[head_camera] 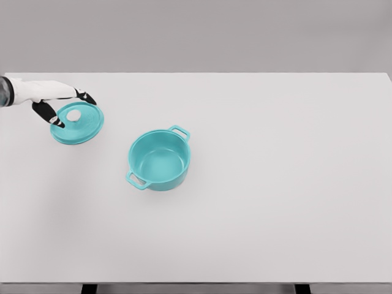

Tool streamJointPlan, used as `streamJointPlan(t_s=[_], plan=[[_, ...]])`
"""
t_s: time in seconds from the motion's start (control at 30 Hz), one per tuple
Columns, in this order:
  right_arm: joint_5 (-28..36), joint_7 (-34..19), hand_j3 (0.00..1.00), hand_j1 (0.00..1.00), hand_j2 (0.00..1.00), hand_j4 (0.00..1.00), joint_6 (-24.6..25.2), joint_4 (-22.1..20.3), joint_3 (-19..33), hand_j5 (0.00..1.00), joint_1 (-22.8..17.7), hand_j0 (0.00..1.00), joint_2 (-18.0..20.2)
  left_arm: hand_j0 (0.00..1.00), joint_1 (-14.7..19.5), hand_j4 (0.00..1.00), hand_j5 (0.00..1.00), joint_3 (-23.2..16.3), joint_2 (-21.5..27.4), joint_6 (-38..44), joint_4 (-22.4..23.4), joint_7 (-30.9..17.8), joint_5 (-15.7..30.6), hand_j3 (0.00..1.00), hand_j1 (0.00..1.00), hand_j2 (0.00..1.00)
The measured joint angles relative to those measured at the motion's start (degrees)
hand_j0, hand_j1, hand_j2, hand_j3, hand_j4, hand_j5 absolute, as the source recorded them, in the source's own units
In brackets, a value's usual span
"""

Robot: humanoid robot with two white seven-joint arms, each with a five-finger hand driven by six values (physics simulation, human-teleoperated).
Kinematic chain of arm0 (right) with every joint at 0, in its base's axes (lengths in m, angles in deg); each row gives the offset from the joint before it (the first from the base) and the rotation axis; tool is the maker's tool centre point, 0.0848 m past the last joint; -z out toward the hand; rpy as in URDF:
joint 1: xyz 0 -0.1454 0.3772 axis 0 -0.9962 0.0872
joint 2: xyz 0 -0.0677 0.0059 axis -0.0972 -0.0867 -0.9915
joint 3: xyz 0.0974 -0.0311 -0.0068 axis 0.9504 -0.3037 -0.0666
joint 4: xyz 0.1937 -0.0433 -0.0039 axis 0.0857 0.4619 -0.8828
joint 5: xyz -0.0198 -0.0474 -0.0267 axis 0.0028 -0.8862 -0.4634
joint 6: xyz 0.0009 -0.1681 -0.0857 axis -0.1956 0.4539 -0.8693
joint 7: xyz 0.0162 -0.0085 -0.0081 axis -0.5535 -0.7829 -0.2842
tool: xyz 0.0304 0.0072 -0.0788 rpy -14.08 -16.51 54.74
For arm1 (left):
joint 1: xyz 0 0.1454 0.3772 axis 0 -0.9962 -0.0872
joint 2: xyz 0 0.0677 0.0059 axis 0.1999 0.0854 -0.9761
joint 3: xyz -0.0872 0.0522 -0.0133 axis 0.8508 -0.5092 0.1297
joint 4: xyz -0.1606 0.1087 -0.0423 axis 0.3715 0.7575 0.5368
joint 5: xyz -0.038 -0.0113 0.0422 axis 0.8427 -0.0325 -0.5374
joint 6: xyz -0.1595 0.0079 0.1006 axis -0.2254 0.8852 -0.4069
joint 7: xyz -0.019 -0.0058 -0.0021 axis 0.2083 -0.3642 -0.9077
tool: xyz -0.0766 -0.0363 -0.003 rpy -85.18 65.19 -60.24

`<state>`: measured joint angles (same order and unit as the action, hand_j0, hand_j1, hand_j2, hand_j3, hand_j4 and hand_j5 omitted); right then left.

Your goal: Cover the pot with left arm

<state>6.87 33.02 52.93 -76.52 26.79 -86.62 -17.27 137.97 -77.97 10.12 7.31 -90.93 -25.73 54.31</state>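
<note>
Lid (78,124) first: you can judge it a rigid, light, smooth disc, likely slippery at its thin rim, with a pale knob in the middle that looks the surest place to hold. It sits at the far left of the table (275,202), a little tilted, well apart from the open pot (159,160) near the middle. Your left hand (58,104) reaches in from the left edge, fingers (46,113) spread over the lid, dark tips touching it, open on either side of the knob, not yet pinching it. The lid is resting, not lifted. No right hand shows.
</note>
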Motion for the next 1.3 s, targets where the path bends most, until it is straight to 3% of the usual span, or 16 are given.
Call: streamJointPlan(t_s=[0.2, 0.3, 1.3], plan=[[0.0, 0.0, 1.00, 1.00, 1.00, 1.00, 0.0, 0.0, 0.0, 1.00, -0.1, 1.00, 0.0, 0.84, -0.1, 0.84, 0.84, -0.1, -0.2, 0.0, 0.0, 0.0, -0.1, 0.84, 0.84, 0.84], [0.0, 0.0, 1.00, 1.00, 1.00, 1.00, 0.0, 0.0, 0.0, 1.00, 0.0, 1.00, 0.0, 0.77, -0.1, 0.77, 0.77, -0.1, -0.3, 0.0, 0.1, 0.0, -0.1, 0.77, 0.77, 0.77], [0.0, 0.0, 1.00, 1.00, 1.00, 1.00, 0.0, 0.0, 0.0, 1.00, 0.0, 1.00, 0.0, 0.75, -0.5, 0.75, 0.75, 0.0, -1.4, 0.0, 0.7, 0.0, -3.7, 0.75, 0.75, 0.75]])
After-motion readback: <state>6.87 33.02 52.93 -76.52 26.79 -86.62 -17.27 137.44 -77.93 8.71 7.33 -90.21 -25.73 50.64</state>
